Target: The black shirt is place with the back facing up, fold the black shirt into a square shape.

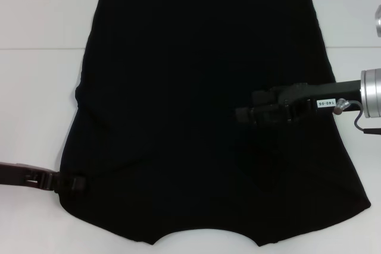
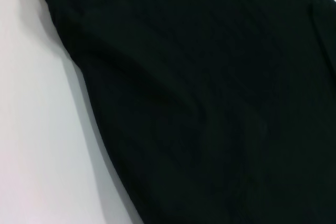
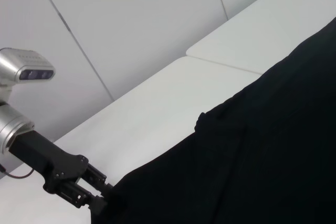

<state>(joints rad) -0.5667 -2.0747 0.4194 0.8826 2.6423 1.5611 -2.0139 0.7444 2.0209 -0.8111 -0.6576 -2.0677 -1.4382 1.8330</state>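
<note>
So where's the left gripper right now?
In the head view the left gripper is low on the robot's left, at the left edge of the black shirt on the white table.

The black shirt (image 2: 210,98) lies, seemingly creased, over the white table (image 2: 37,145).

Head view: looks forward and down over the whole black shirt (image 1: 202,117) on the white table (image 1: 36,87). Left wrist view: close above the shirt's left edge. Right wrist view: faces leftward across the shirt, sharing the left gripper (image 3: 102,199) with the head view.
</note>
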